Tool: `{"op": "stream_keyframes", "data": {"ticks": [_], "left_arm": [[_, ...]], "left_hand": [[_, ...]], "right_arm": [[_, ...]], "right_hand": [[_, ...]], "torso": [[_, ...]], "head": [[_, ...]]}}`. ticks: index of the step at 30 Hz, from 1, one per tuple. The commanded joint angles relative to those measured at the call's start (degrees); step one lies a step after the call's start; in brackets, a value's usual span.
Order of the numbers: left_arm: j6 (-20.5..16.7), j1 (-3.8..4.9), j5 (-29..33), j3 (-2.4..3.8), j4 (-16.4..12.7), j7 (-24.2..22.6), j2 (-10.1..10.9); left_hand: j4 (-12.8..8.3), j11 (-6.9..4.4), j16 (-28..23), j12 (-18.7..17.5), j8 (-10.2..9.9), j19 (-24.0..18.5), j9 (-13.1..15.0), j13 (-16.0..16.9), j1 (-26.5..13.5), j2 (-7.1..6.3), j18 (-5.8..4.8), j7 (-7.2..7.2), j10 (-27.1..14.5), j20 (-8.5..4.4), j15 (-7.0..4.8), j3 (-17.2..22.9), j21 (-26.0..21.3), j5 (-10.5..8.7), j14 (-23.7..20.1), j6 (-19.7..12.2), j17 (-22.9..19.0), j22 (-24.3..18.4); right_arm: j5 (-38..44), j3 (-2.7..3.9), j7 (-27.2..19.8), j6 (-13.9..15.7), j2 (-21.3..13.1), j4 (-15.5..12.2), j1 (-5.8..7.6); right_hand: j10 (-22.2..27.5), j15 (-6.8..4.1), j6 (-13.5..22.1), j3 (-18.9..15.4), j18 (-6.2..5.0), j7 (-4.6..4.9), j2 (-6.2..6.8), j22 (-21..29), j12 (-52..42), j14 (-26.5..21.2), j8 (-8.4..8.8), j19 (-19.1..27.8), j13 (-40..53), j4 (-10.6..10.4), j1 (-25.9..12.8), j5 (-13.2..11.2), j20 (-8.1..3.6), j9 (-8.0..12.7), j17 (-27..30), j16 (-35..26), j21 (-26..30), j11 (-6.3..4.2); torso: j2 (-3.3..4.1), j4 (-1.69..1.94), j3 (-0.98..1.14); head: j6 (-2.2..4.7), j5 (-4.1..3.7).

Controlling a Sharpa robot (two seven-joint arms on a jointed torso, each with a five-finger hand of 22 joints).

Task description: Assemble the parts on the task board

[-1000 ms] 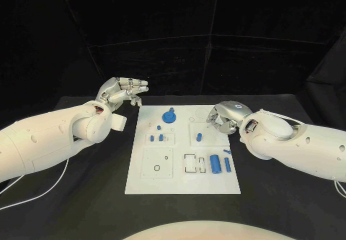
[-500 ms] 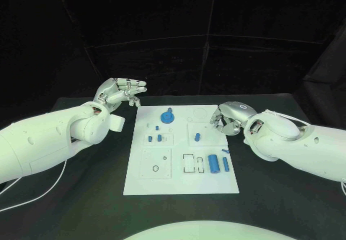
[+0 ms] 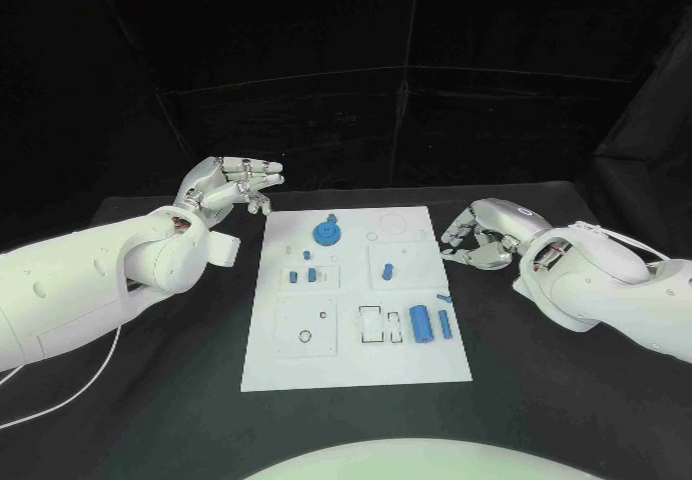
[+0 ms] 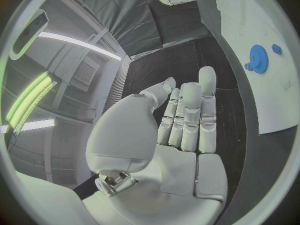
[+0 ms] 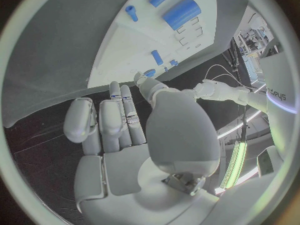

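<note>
Item: white board (image 3: 358,350) mid-table (image 3: 144,400), blue parts (image 3: 421,325) lying on it. Left robot hand (image 3: 228,184) released, beside far corner. Right robot hand (image 3: 483,236) empty, fingers curled, off right edge. Advice: approach loose cylinders from above, pinch squarely.

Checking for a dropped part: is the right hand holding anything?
No. The right hand holds nothing; its fingers lie together, palm bare.

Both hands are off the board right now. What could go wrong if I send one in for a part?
The two loose blue cylinders lie side by side near the white task board's right edge; a push from the right hand could roll them off. The small blue pin beside them looks easy to knock.
</note>
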State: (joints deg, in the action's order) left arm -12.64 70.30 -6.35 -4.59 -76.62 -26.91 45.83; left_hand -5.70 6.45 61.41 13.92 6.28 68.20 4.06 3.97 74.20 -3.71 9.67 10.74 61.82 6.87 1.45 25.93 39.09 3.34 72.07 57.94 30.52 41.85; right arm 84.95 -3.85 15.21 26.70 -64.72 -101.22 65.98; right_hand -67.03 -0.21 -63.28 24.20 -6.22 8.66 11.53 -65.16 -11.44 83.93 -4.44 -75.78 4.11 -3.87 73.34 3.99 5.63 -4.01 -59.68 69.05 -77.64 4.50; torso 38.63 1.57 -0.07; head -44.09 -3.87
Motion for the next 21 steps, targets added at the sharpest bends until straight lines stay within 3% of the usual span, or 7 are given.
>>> {"op": "stream_keyframes", "data": {"ticks": [1,7,9,14,21], "left_arm": [[-0.41,0.09,0.27,0.05,-0.65,-0.75,0.25],[-0.39,0.09,0.28,0.03,-1.43,-0.73,0.61],[-0.39,0.09,0.28,0.03,-1.65,-0.71,0.79],[-0.42,0.09,0.28,0.01,-1.97,-0.69,1.15],[-0.35,0.08,0.28,-0.01,-2.13,-0.67,1.37]], "left_hand": [[-0.07,0.01,-0.24,0.08,0.24,-0.40,-0.02,0.08,0.08,-0.28,0.85,0.09,-0.33,0.15,-0.11,-0.20,-0.26,-0.02,-0.43,-0.48,-0.03,-0.05],[-0.07,0.01,-0.24,0.08,0.24,-0.40,-0.02,0.08,0.08,-0.28,0.85,0.09,-0.33,0.15,-0.11,-0.20,-0.26,-0.02,-0.43,-0.48,-0.03,-0.05],[-0.07,0.01,-0.24,0.08,0.24,-0.40,-0.02,0.08,0.08,-0.28,0.85,0.09,-0.33,0.15,-0.11,-0.20,-0.26,-0.02,-0.43,-0.48,-0.03,-0.05],[-0.07,0.01,-0.24,0.08,0.24,-0.40,-0.02,0.08,0.08,-0.28,0.85,0.09,-0.33,0.15,-0.11,-0.20,-0.26,-0.02,-0.43,-0.48,-0.03,-0.05],[-0.07,0.01,-0.24,0.08,0.24,-0.40,-0.02,0.08,0.08,-0.28,0.85,0.09,-0.33,0.15,-0.11,-0.20,-0.26,-0.02,-0.43,-0.48,-0.03,-0.05]], "right_arm": [[-3.59,-0.61,0.95,2.10,-1.30,-1.44,-0.01],[-4.10,-3.42,0.92,1.81,-2.98,-2.96,-0.24],[-3.46,-3.97,0.86,1.86,-3.24,-3.12,-0.88],[-1.24,-4.56,0.55,1.87,-3.31,-2.85,-2.53],[0.68,-4.75,-0.04,1.92,-2.37,-2.39,-4.23]], "right_hand": [[0.11,0.07,0.43,-0.48,0.87,0.02,-0.08,0.04,0.19,1.11,0.34,0.01,0.01,-0.19,0.00,0.29,0.38,0.02,0.09,0.28,0.24,0.15],[-0.23,-0.14,-0.04,-0.90,0.87,-0.24,-1.10,0.05,0.19,1.12,0.13,-0.08,0.00,-0.14,2.13,0.86,0.22,-0.07,0.14,0.38,0.29,-0.09],[-0.33,-0.20,-0.21,-0.85,0.87,-0.33,-1.49,0.07,0.26,1.11,0.06,-0.09,-0.03,0.00,2.92,1.15,0.16,-0.10,0.19,0.39,0.31,-0.17],[-0.51,-0.30,-0.45,-0.83,0.88,-0.50,-1.92,0.09,0.52,1.07,0.00,-0.13,-0.11,0.21,4.09,1.93,0.06,-0.12,0.39,0.32,0.34,-0.30],[-0.55,-0.34,-0.57,-0.82,0.86,-0.60,-2.17,0.16,0.80,1.04,-0.01,-0.10,-0.19,0.34,4.80,2.45,0.00,-0.12,0.53,0.27,0.40,-0.35]], "torso": [[0.09,-0.35,0.02],[0.10,-0.28,0.11],[0.07,-0.37,0.10],[0.00,-0.35,0.04],[0.04,-0.16,0.08]], "head": [[-0.08,-0.43],[-0.34,-0.93],[-0.52,-0.82],[-0.62,-0.95],[-0.57,-1.13]]}}
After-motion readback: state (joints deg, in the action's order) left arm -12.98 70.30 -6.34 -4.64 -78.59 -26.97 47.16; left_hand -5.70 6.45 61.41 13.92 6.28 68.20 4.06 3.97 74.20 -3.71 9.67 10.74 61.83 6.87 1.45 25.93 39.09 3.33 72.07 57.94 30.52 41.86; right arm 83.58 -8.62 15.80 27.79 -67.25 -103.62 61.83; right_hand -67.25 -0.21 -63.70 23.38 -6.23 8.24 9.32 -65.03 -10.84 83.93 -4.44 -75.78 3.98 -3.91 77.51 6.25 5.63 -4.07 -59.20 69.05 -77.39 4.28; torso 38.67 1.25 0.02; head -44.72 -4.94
